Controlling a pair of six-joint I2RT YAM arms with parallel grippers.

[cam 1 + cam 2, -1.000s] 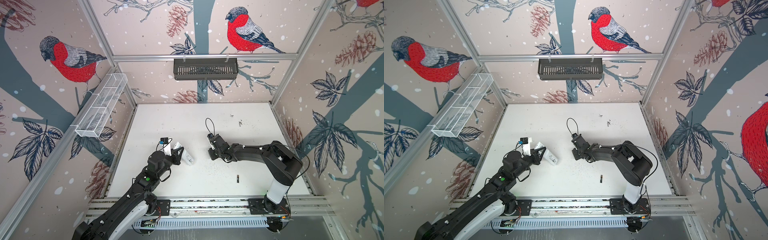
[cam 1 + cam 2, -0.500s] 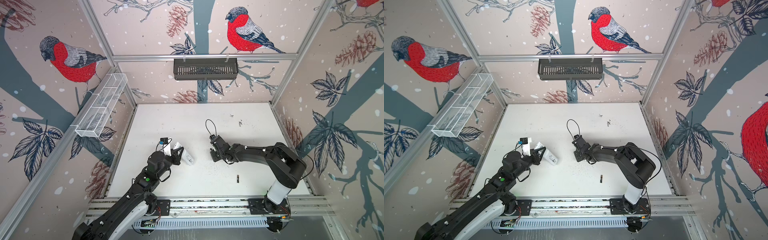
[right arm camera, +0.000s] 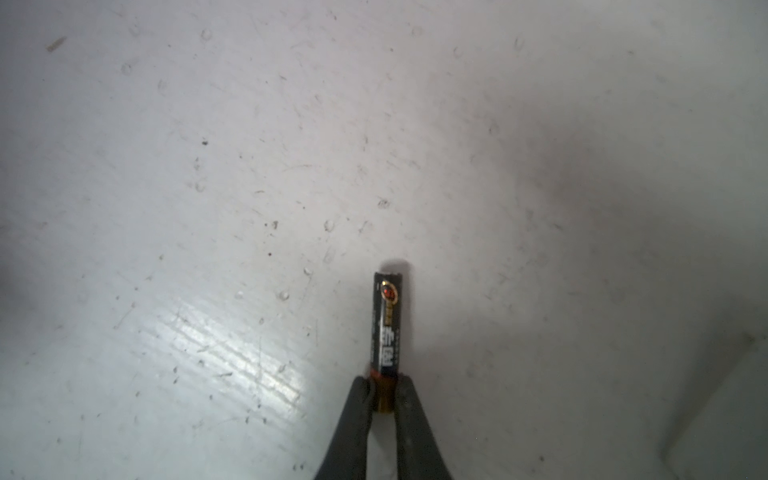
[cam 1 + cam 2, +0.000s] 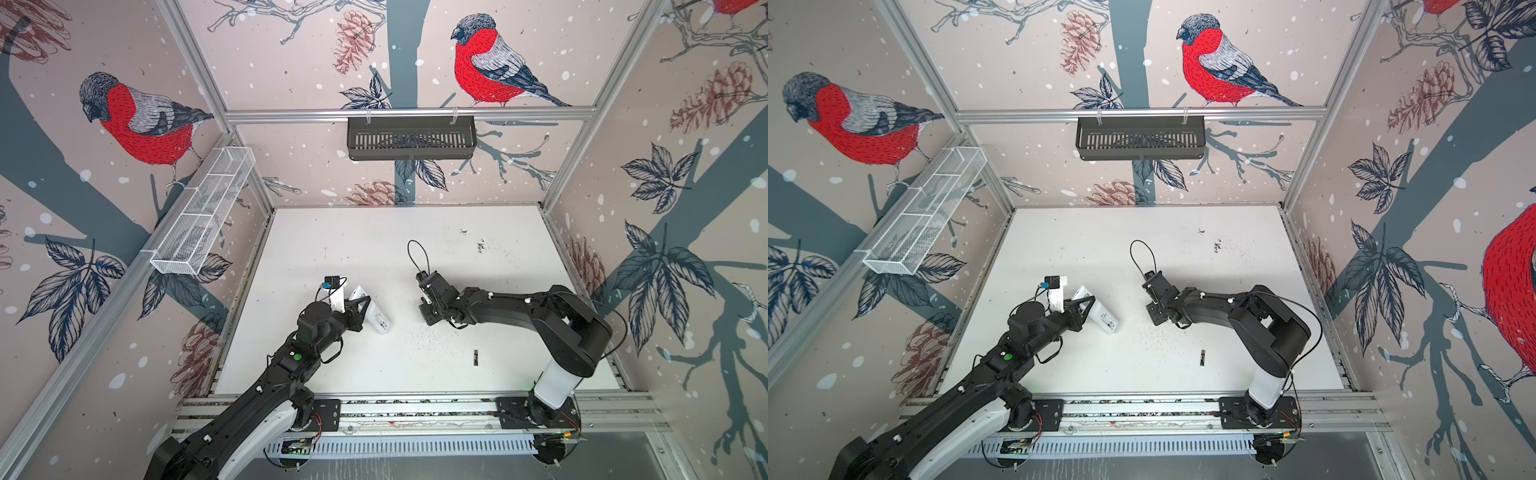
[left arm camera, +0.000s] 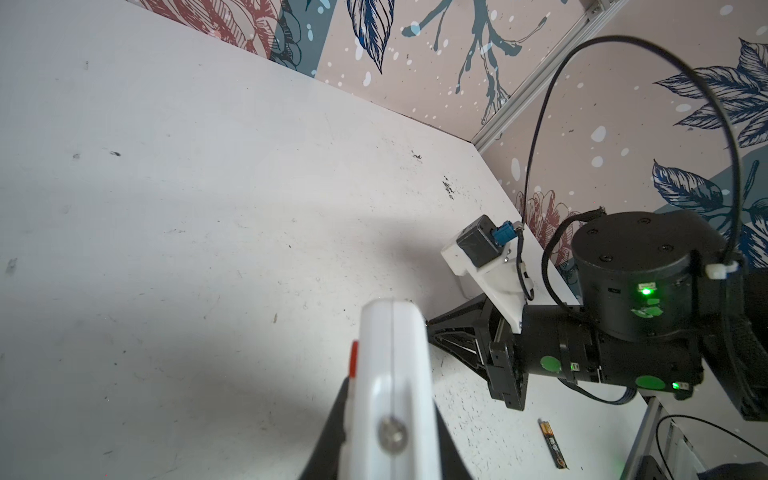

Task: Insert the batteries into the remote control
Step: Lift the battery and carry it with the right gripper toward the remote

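My left gripper is shut on the white remote control, holding it edge-up over the table's left middle. In the left wrist view the remote control rises between the two dark fingers, and a red button shows on its side. My right gripper is shut on the gold end of a black battery that points away from it, at or just above the white table. In both top views this gripper is low at mid-table and hides that battery. A second battery lies loose toward the front right, also seen as the battery.
A black slotted basket hangs on the back wall. On the left wall hangs a white wire basket. Dark specks dot the table. The aluminium rail carrying both arm bases runs along the front edge.
The right gripper's jaws have closed onto the battery's gold end, and that arm has hardly moved. The left arm and the remote have not moved.
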